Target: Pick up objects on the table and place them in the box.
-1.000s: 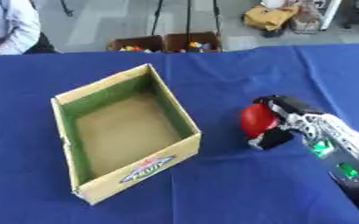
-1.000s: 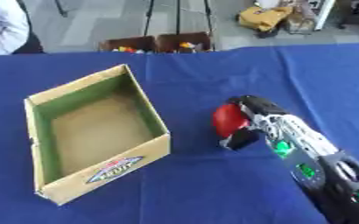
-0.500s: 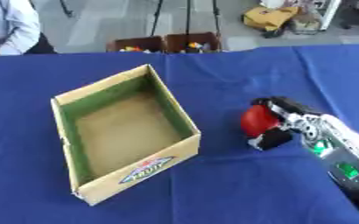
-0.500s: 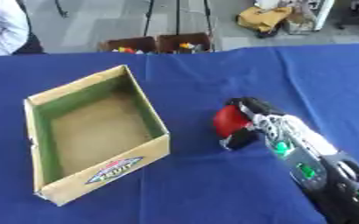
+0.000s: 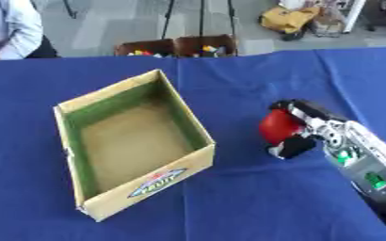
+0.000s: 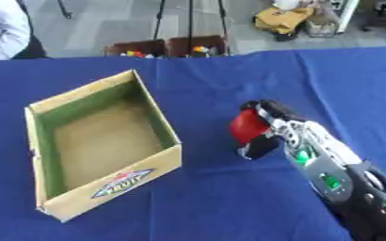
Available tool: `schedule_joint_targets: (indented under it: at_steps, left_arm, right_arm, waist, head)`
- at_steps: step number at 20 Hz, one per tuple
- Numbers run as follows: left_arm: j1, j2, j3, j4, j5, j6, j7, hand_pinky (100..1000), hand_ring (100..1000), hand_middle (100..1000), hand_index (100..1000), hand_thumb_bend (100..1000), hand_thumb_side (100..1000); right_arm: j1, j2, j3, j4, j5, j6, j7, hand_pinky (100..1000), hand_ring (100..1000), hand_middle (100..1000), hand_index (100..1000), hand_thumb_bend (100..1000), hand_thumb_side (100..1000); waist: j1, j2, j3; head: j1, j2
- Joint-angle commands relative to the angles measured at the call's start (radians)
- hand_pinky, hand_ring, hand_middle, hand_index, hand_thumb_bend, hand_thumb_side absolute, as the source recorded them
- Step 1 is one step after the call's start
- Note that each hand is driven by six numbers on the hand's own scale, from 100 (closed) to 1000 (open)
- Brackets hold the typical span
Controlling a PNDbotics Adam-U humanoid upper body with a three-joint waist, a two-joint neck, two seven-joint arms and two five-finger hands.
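So you've got the whole blue tablecloth (image 5: 229, 197) filling most of the view, a bit wrinkled but flat, with everything sitting on top of it.

Biggest thing on it is the cardboard box (image 5: 184, 164), open at the top, sitting left of center and turned at an angle so one corner points toward you. Its inner walls look green, the floor is plain brown cardboard, and nothing is lying in it. There's a logo label on the near outer wall, too blurry to read.

Your right arm comes in from the lower right corner, black and silver with a couple of green lights glowing along the forearm. The right hand (image 5: 303, 134) is at the end of it, well to the right of the box and apart from it, down at the cloth.

Smallest bit: the red object (image 5: 276, 126), roundish, can't say more about it than that. It's on the left side of your hand, with fingers curled over its top and a dark thumb tucked under its near side, so you're gripping it. It's low at the table, right of the box, not inside it.
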Motion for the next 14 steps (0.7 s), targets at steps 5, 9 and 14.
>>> schedule_joint_targets:
  at_steps: [5, 9, 14]
  left_arm:
    - [-0.008, 0.015, 0.005, -0.015, 0.005, -0.001, 0.007, 681, 900, 852, 899, 100, 1000]
    - [-0.008, 0.016, 0.005, -0.015, 0.005, -0.001, 0.008, 683, 901, 853, 899, 100, 1000]
    - [-0.007, 0.018, 0.004, -0.015, 0.005, -0.002, 0.007, 682, 900, 853, 899, 100, 1000]
  right_arm:
    - [-0.023, -0.022, -0.017, -0.043, -0.045, 0.007, -0.035, 612, 616, 754, 916, 102, 100]
    - [-0.031, -0.028, -0.022, -0.068, -0.047, 0.014, -0.053, 601, 607, 741, 905, 100, 100]
    - [-0.064, -0.048, -0.026, -0.121, -0.037, 0.014, -0.060, 594, 599, 733, 897, 100, 100]
  waist:
    - [-0.007, -0.005, -0.001]
    - [-0.008, -0.006, -0.003]
    - [-0.010, -0.008, -0.003]
  head:
    - [-0.001, -0.009]
    - [0.000, -0.009]
    - [0.001, -0.009]
